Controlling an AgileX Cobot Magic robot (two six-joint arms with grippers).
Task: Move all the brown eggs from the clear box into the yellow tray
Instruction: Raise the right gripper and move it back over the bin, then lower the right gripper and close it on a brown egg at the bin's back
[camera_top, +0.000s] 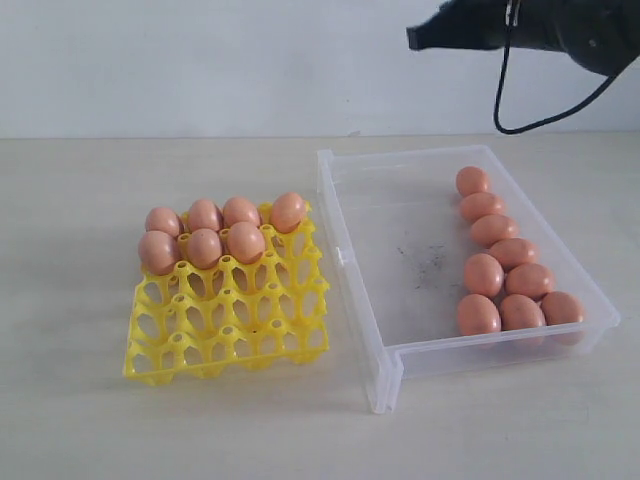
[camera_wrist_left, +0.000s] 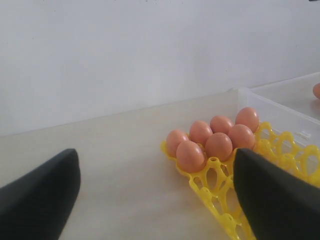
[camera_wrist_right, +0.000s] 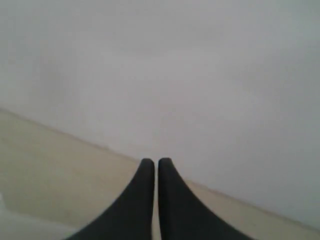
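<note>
The yellow tray (camera_top: 228, 345) lies on the table left of the clear box (camera_top: 370, 300). Several brown eggs (camera_top: 205, 247) fill the tray's back row and most of the next; its front cups hold nothing. Several more brown eggs (camera_top: 500, 275) lie along the right side of the clear box. My right gripper (camera_top: 415, 37) hangs high above the box's far edge, and in the right wrist view this gripper (camera_wrist_right: 156, 163) is shut with nothing in it. My left gripper (camera_wrist_left: 156, 200) is open and empty, raised near the tray (camera_wrist_left: 220, 200) and its eggs (camera_wrist_left: 219, 145). It does not show in the exterior view.
A white wall runs behind the beige table (camera_top: 90, 400). A black cable (camera_top: 505, 100) loops down from the right arm. A corner of the clear box (camera_wrist_left: 272, 105) shows beyond the tray in the left wrist view.
</note>
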